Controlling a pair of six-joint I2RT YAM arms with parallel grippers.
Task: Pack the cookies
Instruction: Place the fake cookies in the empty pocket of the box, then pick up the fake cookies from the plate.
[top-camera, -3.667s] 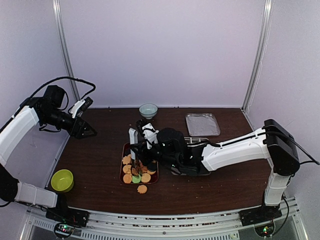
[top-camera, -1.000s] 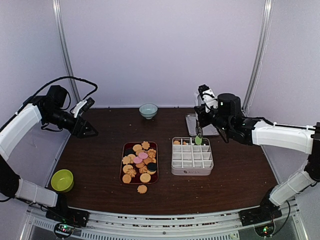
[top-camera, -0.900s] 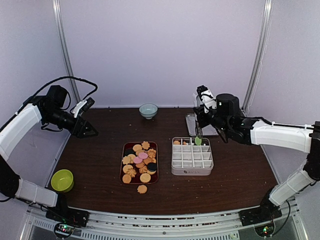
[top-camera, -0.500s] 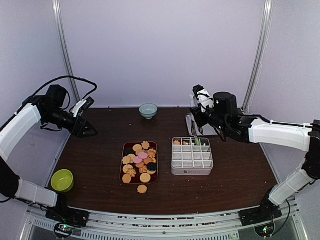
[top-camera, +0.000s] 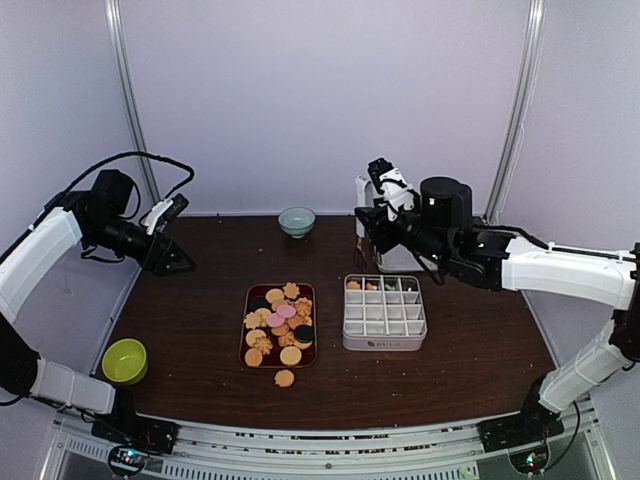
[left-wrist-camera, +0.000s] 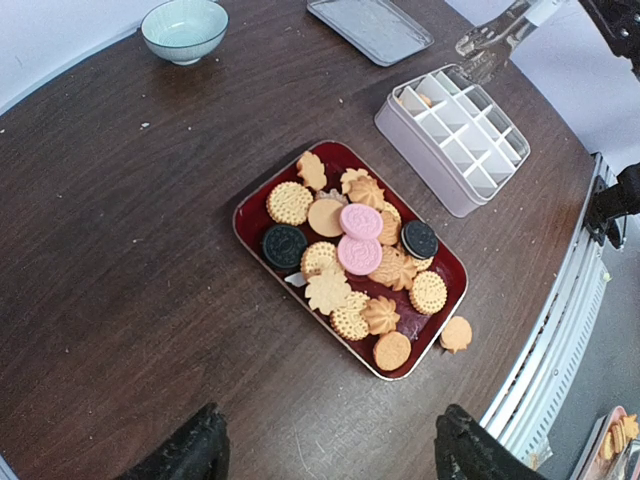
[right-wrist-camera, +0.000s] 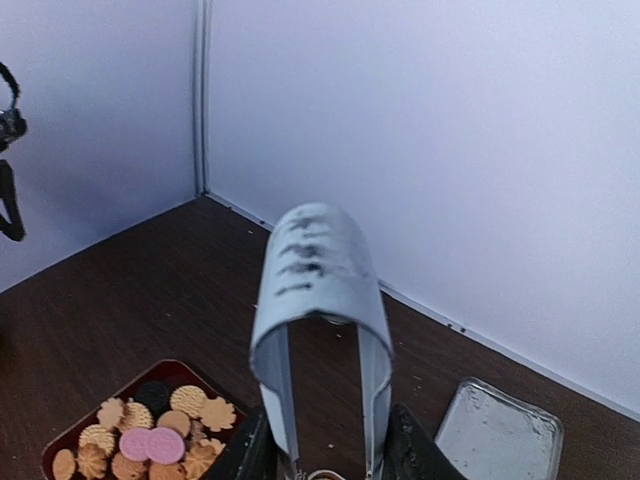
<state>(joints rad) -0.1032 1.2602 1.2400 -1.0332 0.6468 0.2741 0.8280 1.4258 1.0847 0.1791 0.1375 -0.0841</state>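
Nearest, one stray cookie (top-camera: 284, 378) on the table. Main heap of cookies (top-camera: 278, 322) on the red tray (left-wrist-camera: 243, 210) — near-left of the tongs (right-wrist-camera: 320, 290). The box (top-camera: 384, 318) sits just near of them, a few far cells filled. The right gripper (right-wrist-camera: 330, 455) clamps the tongs; arms spread, tips look empty — probably due another pick. The left gripper (left-wrist-camera: 325, 455) hangs wide, idle.

Your dark brown table (top-camera: 200, 320) shows wood grain with a soft sheen. The rectangular red tray (left-wrist-camera: 243, 222) looks lacquer-glossy, its cookies (left-wrist-camera: 352, 255) matt and crumbly. The white gridded box (left-wrist-camera: 415, 160) is smooth plastic. The pale green bowl (left-wrist-camera: 184, 27) at twelve o'clock looks glazed, the lime-green bowl (top-camera: 124, 360) at eight o'clock plastic. The looped silver tongs (right-wrist-camera: 318, 270) are scuffed metal.
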